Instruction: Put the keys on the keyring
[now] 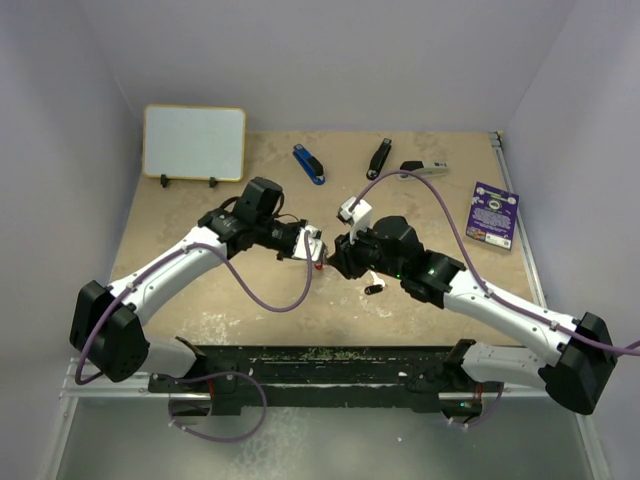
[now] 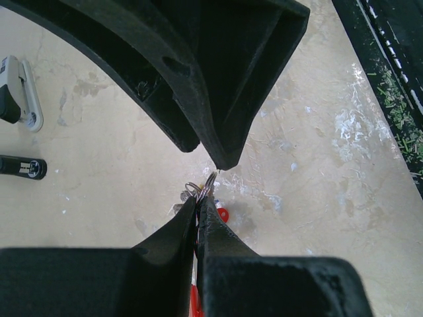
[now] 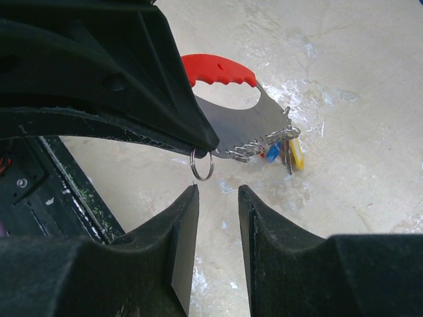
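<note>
The keyring (image 3: 202, 165) is pinched in the clamped left gripper (image 2: 200, 201), just ahead of the narrowly parted, empty right gripper (image 3: 218, 198).

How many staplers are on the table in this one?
3, along the far side: blue stapler on the left, black stapler in the middle, grey stapler on the right. Others may be hidden.

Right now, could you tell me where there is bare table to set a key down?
Free: front centre, between the left arm, the right arm and the rail; also between the whiteboard and left arm. Crowded: mid-table, where the left hand pinching the keyring faces the right hand, and the back row: blue stapler, black stapler, grey stapler.
</note>
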Controlling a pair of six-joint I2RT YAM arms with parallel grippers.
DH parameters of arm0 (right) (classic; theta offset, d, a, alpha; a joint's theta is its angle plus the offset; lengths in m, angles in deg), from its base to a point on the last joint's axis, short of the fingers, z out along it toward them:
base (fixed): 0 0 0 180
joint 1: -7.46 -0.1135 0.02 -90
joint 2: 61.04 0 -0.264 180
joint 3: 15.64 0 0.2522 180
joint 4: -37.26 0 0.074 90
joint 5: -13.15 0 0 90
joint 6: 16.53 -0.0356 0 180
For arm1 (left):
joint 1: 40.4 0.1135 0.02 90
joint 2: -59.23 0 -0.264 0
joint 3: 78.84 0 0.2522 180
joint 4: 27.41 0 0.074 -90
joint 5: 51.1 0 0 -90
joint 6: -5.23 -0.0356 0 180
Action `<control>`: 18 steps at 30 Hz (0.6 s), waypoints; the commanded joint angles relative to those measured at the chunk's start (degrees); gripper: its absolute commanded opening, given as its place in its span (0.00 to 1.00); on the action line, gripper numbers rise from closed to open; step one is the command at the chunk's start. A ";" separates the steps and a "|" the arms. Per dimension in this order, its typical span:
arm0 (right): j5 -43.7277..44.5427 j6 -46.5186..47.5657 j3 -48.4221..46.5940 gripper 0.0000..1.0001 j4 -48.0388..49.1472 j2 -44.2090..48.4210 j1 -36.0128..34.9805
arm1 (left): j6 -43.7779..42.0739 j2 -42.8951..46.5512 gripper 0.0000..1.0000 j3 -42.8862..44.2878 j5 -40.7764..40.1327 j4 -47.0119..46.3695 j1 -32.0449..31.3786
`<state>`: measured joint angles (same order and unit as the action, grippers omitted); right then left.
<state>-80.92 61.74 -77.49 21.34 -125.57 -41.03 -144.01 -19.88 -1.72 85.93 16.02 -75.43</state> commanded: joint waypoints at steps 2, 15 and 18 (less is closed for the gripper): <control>-0.85 0.58 -2.73 0.37 0.55 0.21 -0.58 | -0.67 0.10 0.03 2.90 1.19 -1.55 -0.31; -1.55 0.47 -5.04 0.34 3.67 -3.99 -0.62 | 1.06 0.00 0.03 2.91 2.12 -2.42 -0.83; -0.96 0.48 -5.35 0.29 3.90 -4.19 -0.64 | 1.06 -0.08 0.03 2.75 2.07 -2.62 -0.87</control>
<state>-82.15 61.70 -79.42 22.04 -130.14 -41.34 -143.64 -19.95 -1.53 86.06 15.94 -75.84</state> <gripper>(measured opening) 0.319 0.036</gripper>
